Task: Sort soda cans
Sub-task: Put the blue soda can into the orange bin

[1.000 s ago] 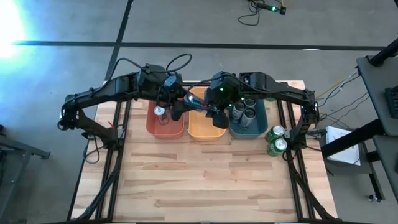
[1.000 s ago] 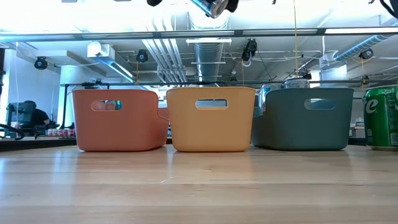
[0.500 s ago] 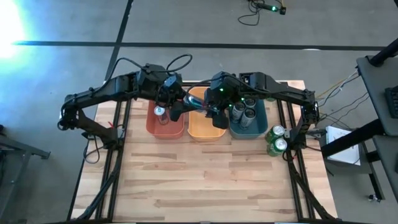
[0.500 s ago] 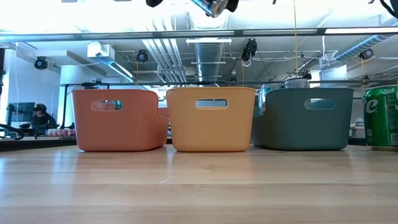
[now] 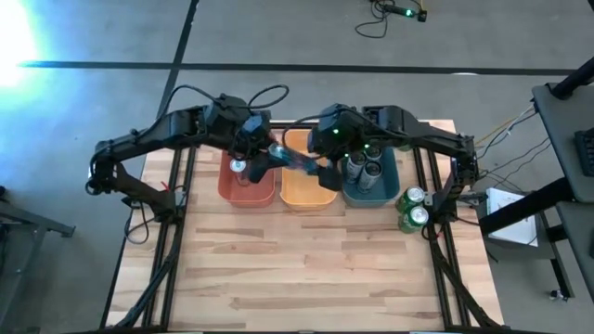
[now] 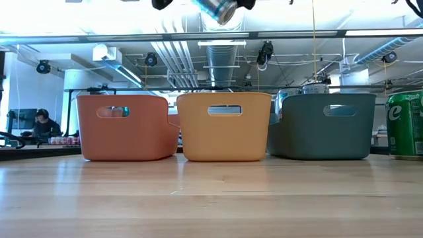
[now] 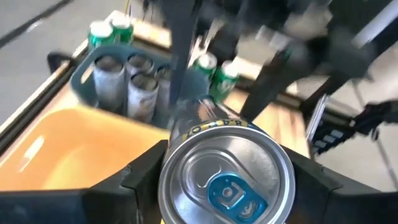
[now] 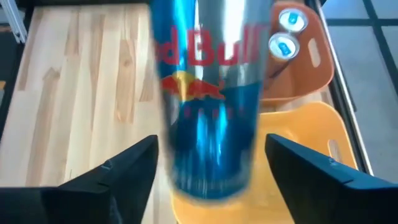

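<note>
Passing a can from arm to arm is the step in hand, as I judge it:

- High view: the can [image 5: 295,159] hangs over the orange bin [image 5: 299,193], between your left gripper [image 5: 269,160] and right gripper [image 5: 325,172]. Half a second ago it sat closer to the right gripper; it has since slid toward the red bin [image 5: 247,190] side, so the red bin looks like its goal.
- Low view: the can is high above the orange bin and has drifted toward the red side. A green can [image 6: 404,125] stands beyond the teal bin [image 6: 324,125]; its lettering is cut off.
- Left wrist view: your left fingers [image 7: 140,177] clamp the can, its blue-tabbed top facing the camera.
- Right wrist view: your right fingers [image 8: 124,168] stand spread around the can. It reads "Red Bull".
</note>
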